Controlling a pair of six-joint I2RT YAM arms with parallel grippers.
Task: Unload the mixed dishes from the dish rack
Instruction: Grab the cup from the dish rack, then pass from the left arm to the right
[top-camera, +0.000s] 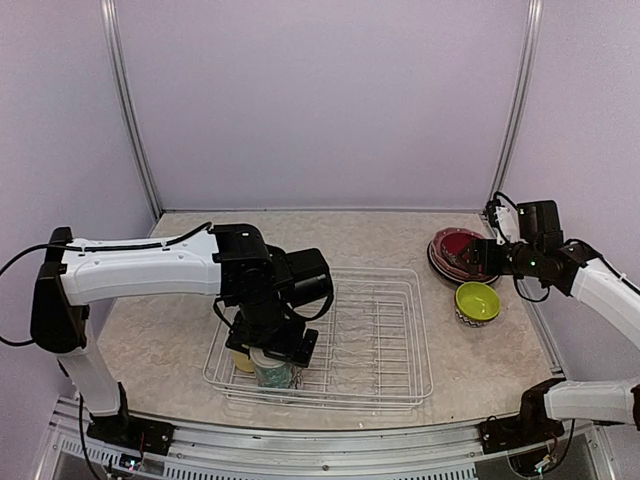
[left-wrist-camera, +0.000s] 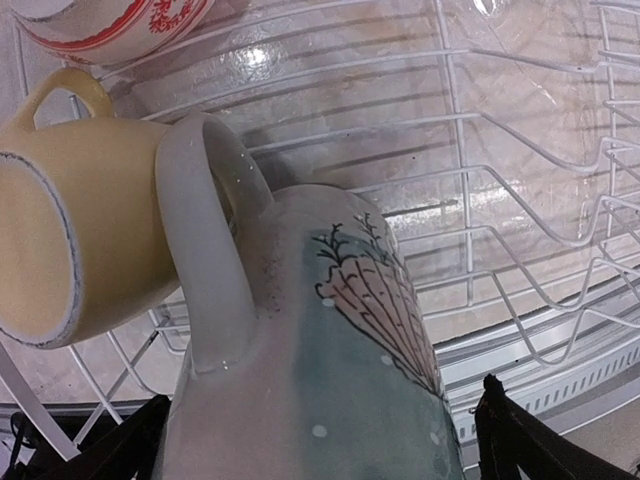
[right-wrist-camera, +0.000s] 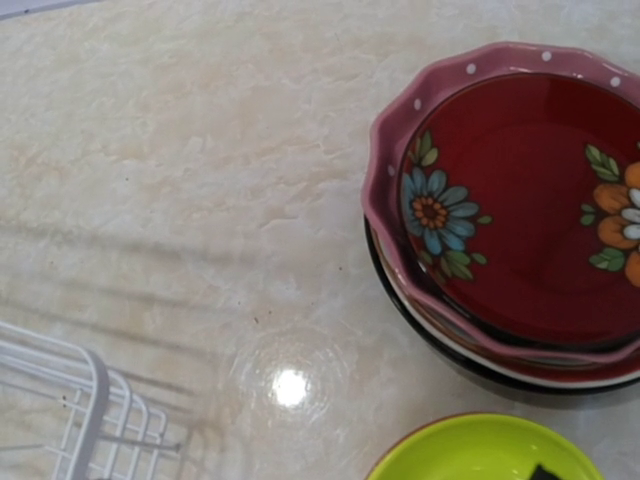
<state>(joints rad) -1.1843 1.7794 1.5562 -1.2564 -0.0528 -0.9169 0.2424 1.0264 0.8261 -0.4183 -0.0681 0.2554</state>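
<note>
Only the left wrist view shows the left gripper (left-wrist-camera: 315, 445) gaping astride the tall floral cup (left-wrist-camera: 350, 320); the right gripper (top-camera: 492, 252) hides its jaws, but they are open.

1. Your left arm (top-camera: 150, 268) is wearing long white shells between bulky black joint housings.
2. A thin black cable (top-camera: 150, 243) is running along its upper side.
3. Your right arm (top-camera: 612, 292) is showing the same white shells and black joints, a black wire (top-camera: 497, 203) looping by its wrist.
4. The left pincer (left-wrist-camera: 320, 450) is showing matte black fingers (left-wrist-camera: 520, 440).
</note>
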